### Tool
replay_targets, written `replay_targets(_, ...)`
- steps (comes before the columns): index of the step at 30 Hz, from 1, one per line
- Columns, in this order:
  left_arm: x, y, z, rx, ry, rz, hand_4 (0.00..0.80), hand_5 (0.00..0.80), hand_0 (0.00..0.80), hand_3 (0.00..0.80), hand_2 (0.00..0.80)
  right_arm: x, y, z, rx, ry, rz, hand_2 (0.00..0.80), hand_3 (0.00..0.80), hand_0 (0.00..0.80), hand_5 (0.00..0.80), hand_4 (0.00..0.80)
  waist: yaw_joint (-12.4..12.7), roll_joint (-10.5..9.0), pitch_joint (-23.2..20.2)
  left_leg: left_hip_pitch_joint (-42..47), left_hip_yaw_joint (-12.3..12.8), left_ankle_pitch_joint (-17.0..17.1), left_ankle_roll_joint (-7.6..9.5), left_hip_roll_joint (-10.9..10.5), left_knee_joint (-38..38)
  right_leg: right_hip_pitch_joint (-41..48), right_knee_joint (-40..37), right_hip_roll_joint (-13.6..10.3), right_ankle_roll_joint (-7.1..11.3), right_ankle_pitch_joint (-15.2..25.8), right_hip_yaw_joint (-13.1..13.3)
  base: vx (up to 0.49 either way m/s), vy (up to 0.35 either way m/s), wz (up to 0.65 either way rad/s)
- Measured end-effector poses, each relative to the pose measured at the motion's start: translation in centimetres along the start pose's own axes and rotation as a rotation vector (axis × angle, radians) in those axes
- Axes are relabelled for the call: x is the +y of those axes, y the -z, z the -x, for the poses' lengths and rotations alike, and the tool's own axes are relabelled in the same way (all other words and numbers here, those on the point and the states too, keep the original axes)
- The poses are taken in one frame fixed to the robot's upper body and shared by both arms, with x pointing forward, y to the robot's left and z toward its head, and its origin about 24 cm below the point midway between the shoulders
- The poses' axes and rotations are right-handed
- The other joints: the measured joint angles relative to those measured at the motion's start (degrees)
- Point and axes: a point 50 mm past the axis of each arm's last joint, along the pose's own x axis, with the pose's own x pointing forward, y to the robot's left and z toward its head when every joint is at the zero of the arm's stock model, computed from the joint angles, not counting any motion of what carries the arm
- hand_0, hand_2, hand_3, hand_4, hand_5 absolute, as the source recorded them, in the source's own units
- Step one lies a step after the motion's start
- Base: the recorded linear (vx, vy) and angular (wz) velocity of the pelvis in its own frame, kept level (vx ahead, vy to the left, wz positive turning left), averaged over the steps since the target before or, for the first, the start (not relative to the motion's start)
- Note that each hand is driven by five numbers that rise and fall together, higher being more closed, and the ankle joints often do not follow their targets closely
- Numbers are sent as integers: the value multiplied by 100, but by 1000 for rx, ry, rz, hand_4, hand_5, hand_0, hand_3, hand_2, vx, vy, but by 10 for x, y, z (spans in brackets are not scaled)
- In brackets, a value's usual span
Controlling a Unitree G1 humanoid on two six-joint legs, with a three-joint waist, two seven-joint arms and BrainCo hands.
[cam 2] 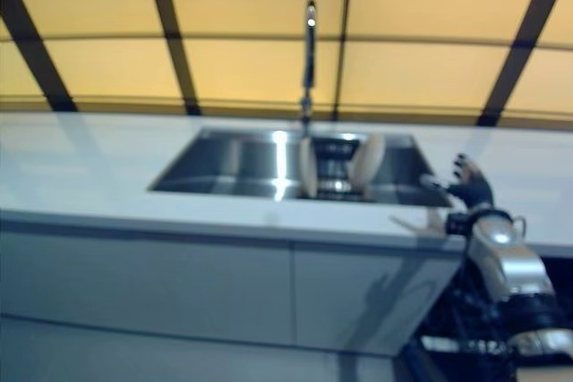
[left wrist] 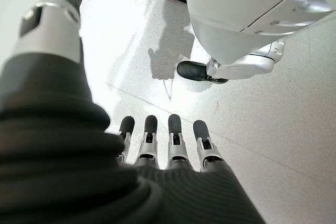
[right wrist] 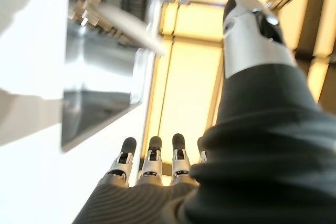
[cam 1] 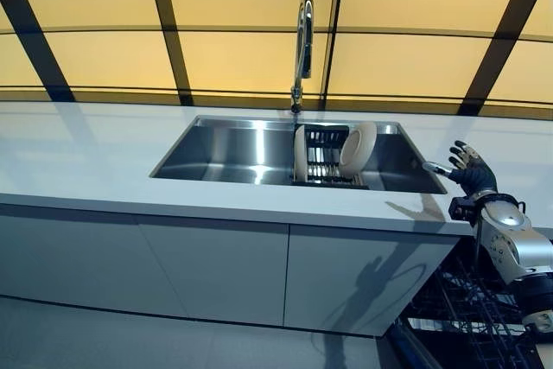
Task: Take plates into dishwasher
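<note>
Right robot hand (cam 1: 471, 172) open above white counter (cam 1: 104, 153); sink (cam 1: 233, 149) beyond

Sink (cam 1: 233, 155) set in counter (cam 1: 86, 157), tap (cam 1: 301, 49) at its back edge; rack (cam 1: 326, 162) in sink's right half, two plates (cam 1: 358, 149) standing in it

Two round white plates (cam 1: 358, 149) standing in a black wire rack (cam 1: 326, 162) in the steel sink (cam 1: 233, 151): lower edges visible above the sink's near rim; smeared to pale blobs in the right eye view. Dark dishwasher rack (cam 1: 467, 317) below the right hand's fingers (cam 1: 460, 155): cut off by the frame edge, contents unreadable. Left hand (left wrist: 157, 150): only fingers and thumb show; palm hidden under ribbed cover.
</note>
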Motion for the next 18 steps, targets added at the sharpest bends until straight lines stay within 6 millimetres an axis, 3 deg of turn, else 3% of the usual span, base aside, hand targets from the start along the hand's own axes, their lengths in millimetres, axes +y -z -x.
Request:
replay_targets(1, -1, -2, 0, -4, 1, -1, 0, 0, 0, 0, 0, 0, 1, 0, 6, 6, 1, 0, 0, 0, 0, 0, 2, -2, 8, 18, 41, -5, -6, 3, -2, -10, 2, 4, 2, 1, -40, 64, -93, -42)
replay_targets(2, -1, -3, 0, -9, 1, -2, 0, 0, 0, 0, 0, 3, 2, -3, 19, 5, -4, 0, 0, 0, 0, 0, 123, 0, 50, 115, 274, -31, -33, 37, -2, -55, 35, -47, 26, -32, -368, 48, -91, -56)
replay_targets(4, 1, -5, 1, -14, -3, -10, 0, 0, 0, 0, 0, 7, 1, -5, 21, -1, -8, 0, 0, 0, 0, 0, 237, 3, 97, 196, 489, -72, -76, 98, 7, -57, 93, -85, 53, -43, -779, 61, -114, -57)
replay_targets(11, -6, -33, 3, -82, 9, -52, 0, 0, 0, 0, 0, 12, -18, -20, 18, -12, -5, 0, 0, 0, 0, 0, 288, -50, 171, 248, 623, -122, -146, 322, 32, -258, 530, 24, -77, -281, -1081, 93, -152, -15)
replay_targets(13, -7, -34, 3, -83, 8, -51, 0, 0, 0, 0, 0, 20, -22, -23, 17, -60, 21, 0, 0, 0, 0, 0, 295, -4, 173, 264, 639, -212, -304, 571, 193, -356, 1149, 65, -106, -642, -1216, 110, -159, 6)
replay_targets(14, -2, -32, 4, -79, -5, -49, 0, 0, 0, 0, 0, 27, -22, -23, 21, -93, 46, 0, 0, 0, 0, 0, 352, -63, 139, 282, 637, -351, -420, 711, 443, -502, 1817, 23, -197, -1196, -1235, 226, -216, -12)
replay_targets(15, 5, -30, 4, -74, -26, -43, 0, 0, 0, 0, 0, 36, -16, -23, 38, -124, 67, 0, 0, 0, 0, 0, 485, -296, 118, 44, 669, -481, -543, 721, 1309, -454, 1900, 77, -474, -1382, -1250, 239, -201, -26)
replay_targets(16, 10, -31, 5, -74, -39, -38, 0, 0, 0, 0, 0, 42, -9, -23, 59, -139, 66, 0, 0, 0, 0, 0, 593, -447, 130, -394, 668, -422, -551, 702, 2214, -354, 1738, 106, -537, -1395, -1199, 232, -64, -44)
replay_targets(17, 10, -34, 6, -81, -40, -35, 0, 0, 0, 0, 0, 49, -6, -23, 69, -150, 63, 0, 0, 0, 0, 0, 787, -734, 158, -1478, 510, -59, -359, 626, 3932, -131, 1251, 67, -586, -1357, -965, 187, 79, -69)
replay_targets(18, 4, -30, 4, -76, -20, -22, 0, 0, 0, 0, 0, 56, -11, -24, 47, -161, 51, 0, 0, 0, 0, 0, 1043, -850, 201, -1992, 269, -19, -282, 264, 4209, 81, 801, 36, -407, -1309, -775, 165, 82, -78)
